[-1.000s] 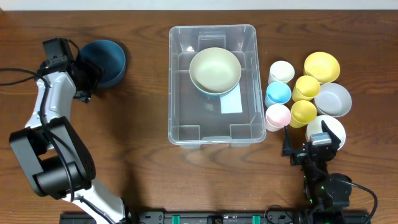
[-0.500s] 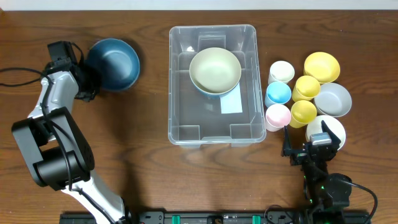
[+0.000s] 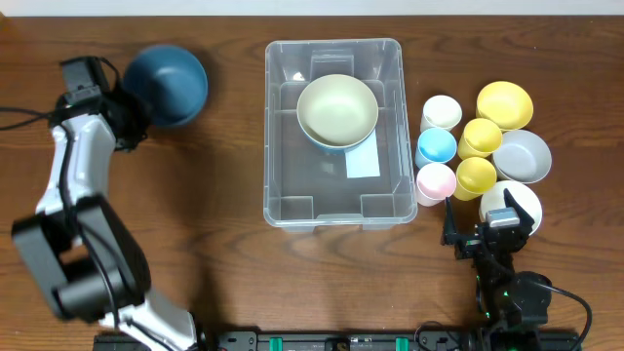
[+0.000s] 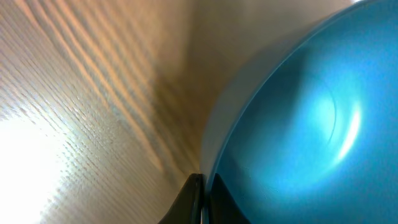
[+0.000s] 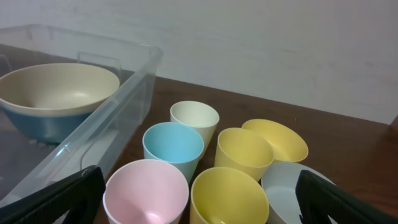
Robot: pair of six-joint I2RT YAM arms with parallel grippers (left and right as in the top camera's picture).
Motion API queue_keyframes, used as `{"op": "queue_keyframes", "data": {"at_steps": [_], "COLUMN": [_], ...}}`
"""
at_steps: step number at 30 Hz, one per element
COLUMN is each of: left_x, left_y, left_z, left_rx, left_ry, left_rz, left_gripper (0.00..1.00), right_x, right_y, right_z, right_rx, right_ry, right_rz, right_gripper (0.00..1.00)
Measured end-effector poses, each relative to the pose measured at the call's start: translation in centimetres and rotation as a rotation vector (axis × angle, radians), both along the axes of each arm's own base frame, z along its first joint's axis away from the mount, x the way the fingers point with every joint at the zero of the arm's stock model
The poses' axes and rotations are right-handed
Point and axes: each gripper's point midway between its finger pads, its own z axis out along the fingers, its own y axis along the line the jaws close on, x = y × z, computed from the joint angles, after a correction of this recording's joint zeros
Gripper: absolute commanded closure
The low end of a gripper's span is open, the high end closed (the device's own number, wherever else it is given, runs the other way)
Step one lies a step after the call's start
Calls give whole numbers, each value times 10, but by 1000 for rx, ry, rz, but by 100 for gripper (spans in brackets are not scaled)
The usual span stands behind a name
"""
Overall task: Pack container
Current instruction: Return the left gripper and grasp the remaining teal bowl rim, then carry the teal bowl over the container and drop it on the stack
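Note:
The clear container stands mid-table with a cream bowl nested in a blue one, next to its white label. At the far left my left gripper is shut on the left rim of a dark blue bowl. In the left wrist view both fingers pinch the bowl wall, one inside and one outside. My right gripper stands open at the front right, just short of the cups. From the right wrist, the gripper has a pink cup between its fingers, untouched.
Right of the container stand white, light blue, pink and two yellow cups, with a yellow bowl, a grey bowl and a white bowl. A black cable lies at the left edge.
My left gripper has shut on the dark blue bowl's rim. The bowl swung right, then back up and left with the gripper. The right arm has not moved.

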Motion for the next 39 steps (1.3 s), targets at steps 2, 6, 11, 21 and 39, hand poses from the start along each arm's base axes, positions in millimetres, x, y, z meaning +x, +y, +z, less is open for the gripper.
{"op": "queue_keyframes", "data": {"at_steps": [2,6,11,21,39], "left_x": [-4,-14,-30,-51,-16], "left_y": [-2,-14,-67,-226,-314], "left_z": [31,101,159,181,81], "left_rx": [20,69,84,92,199], "left_ry": [-57,-208,-342,-419,-259], "left_rz": [-1,-49,-214,-644,-782], "left_gripper": [94,94,94,94,94], "right_x": [0,0,0,0,0], "right_y": [0,0,0,0,0], "right_z": [0,0,0,0,0], "right_rx": [0,0,0,0,0], "right_ry": [0,0,0,0,0], "right_rz": [0,0,0,0,0], "right_gripper": [1,1,1,1,1]}}
